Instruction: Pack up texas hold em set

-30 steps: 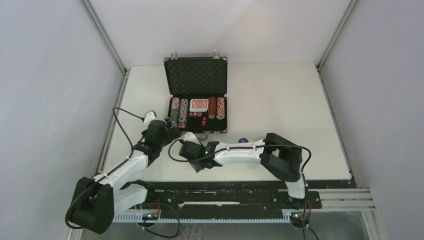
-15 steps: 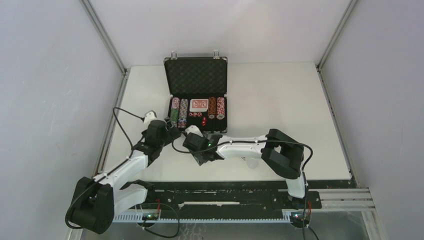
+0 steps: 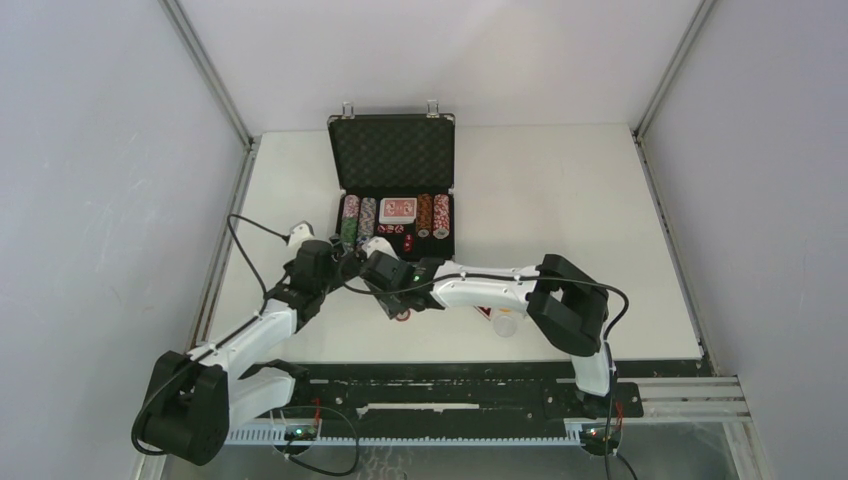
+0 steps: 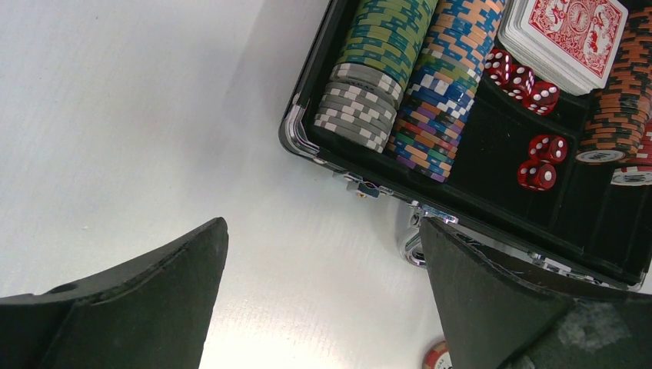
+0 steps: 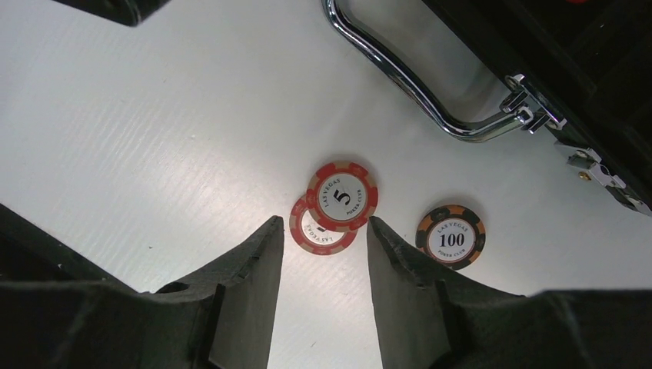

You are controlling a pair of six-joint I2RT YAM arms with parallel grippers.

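Where chrome handle curves, round striped chips

Open case sitting on table rear-centre; chip stacks, card deck, dice lying inside. Two 5 chips overlapping before handle, 100 chip lying just beside.

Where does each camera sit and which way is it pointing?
Top external: above and behind, looking down on the open case; left arm, right arm show.
Left wrist: by the left gripper, facing the case's near-left corner; its fingers show.
Right wrist: by the right gripper, looking down at loose chips; its fingers show.
Shared: both wrist views show the handle.
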